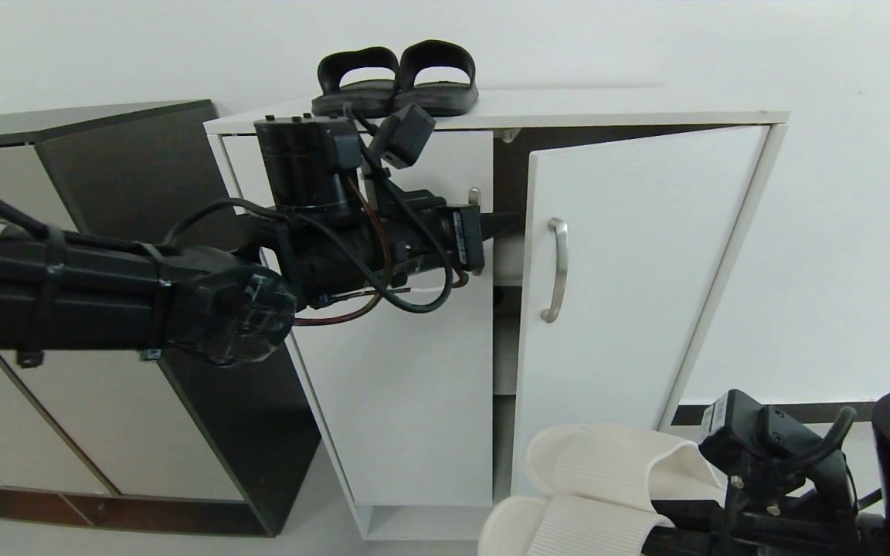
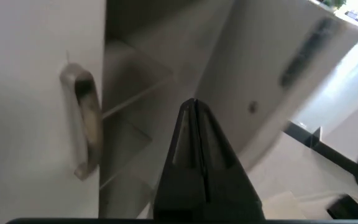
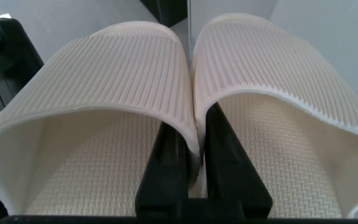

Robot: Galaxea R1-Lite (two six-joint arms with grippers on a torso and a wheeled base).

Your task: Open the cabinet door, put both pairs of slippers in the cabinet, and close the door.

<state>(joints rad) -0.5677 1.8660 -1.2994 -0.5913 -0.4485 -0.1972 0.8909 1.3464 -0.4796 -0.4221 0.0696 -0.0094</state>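
Note:
A white cabinet (image 1: 630, 116) stands against the wall. Its right door (image 1: 630, 293) is swung partly open and its left door (image 1: 406, 386) is closed. A pair of black slippers (image 1: 397, 77) rests on top. My left gripper (image 1: 508, 222) is shut, its tip in the dark gap between the doors, level with the left door's handle (image 2: 82, 124). In the left wrist view the left gripper (image 2: 194, 107) points at the inner shelves (image 2: 135, 93). My right gripper (image 3: 194, 158) is shut on the pair of white slippers (image 3: 117, 93), pinching their adjoining inner walls. It holds the white slippers (image 1: 607, 479) low in front of the open door.
A dark cabinet (image 1: 128, 154) with pale fronts stands right beside the white one on its left. The right door's metal handle (image 1: 558, 269) faces me. A bare white wall (image 1: 847, 232) lies to the right of the cabinet.

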